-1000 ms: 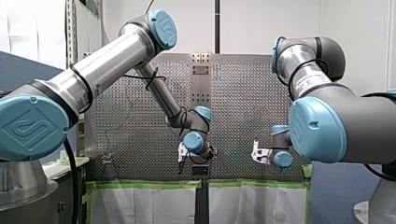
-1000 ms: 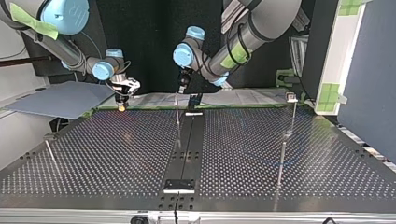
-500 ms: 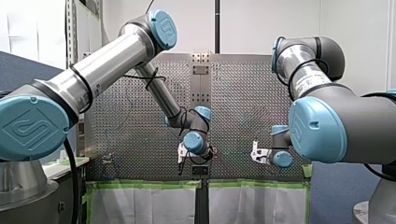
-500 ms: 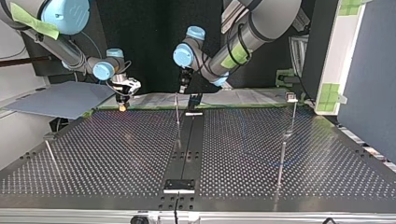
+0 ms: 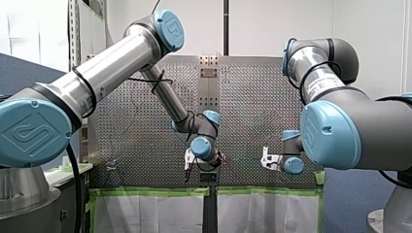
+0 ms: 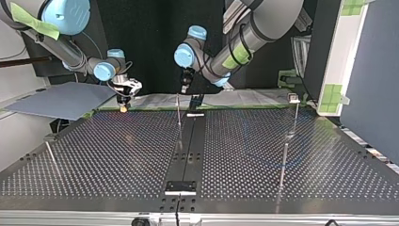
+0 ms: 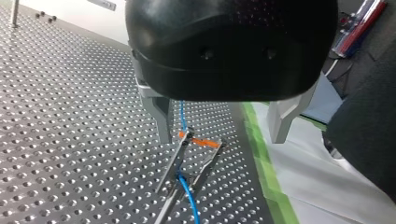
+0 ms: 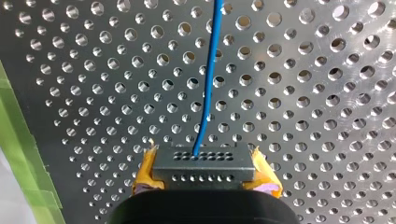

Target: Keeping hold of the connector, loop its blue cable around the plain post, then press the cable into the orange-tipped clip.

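Wrist views alone show right tool (image 8: 204, 176) clamping connector (image 8: 204, 164), left tool (image 7: 220, 136) spread over orange-tipped clip (image 7: 204, 142).

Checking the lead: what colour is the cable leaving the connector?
Blue; the cable from the connector shows best in the right wrist view.

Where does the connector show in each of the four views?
Right wrist view: the connector sits between my right pincer's yellow pads.
Top view: at that pincer's tip, upper left; too small to make out.
Front view: at that pincer, right of centre; not discernible.
Left wrist view: not in it.
Shared landmark: the green tape bordering the perforated table.
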Tool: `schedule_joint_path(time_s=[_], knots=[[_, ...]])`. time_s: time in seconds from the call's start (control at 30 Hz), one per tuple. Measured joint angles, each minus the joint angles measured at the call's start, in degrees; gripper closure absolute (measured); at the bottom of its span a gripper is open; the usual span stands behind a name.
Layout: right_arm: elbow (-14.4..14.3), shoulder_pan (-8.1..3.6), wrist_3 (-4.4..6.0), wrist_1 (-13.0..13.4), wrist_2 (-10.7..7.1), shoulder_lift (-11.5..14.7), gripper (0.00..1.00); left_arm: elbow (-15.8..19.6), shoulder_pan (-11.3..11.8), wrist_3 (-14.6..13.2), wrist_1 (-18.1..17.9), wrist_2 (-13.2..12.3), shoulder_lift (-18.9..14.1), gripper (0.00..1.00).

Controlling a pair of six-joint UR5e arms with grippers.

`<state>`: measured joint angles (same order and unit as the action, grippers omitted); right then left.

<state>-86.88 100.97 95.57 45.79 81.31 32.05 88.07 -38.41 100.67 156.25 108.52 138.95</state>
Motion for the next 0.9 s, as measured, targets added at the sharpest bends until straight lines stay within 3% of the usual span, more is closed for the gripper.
schedule_joint_path(time_s=[0.17, 0.4, 0.7, 0.9], knots=[[0.0, -0.01, -0.01, 0.0, 0.0, 0.0, 0.98, 1.5, -0.6, -1.7, 1.1, 2.1, -1.5, 0.02], [0.0, 0.04, -0.01, -0.1, 0.0, 0.0, 0.98, 5.5, -0.8, -2.0, -2.3, 4.3, -5.5, 0.02], [0.0, 0.16, -0.01, -0.1, 0.0, 0.0, 0.98, 10.6, -0.3, -0.8, -7.4, 7.6, -10.6, 0.02], [0.0, 0.28, 0.09, -0.2, 0.0, 0.0, 0.98, 13.8, -0.3, 1.2, -10.6, 8.0, -13.8, 0.02]])
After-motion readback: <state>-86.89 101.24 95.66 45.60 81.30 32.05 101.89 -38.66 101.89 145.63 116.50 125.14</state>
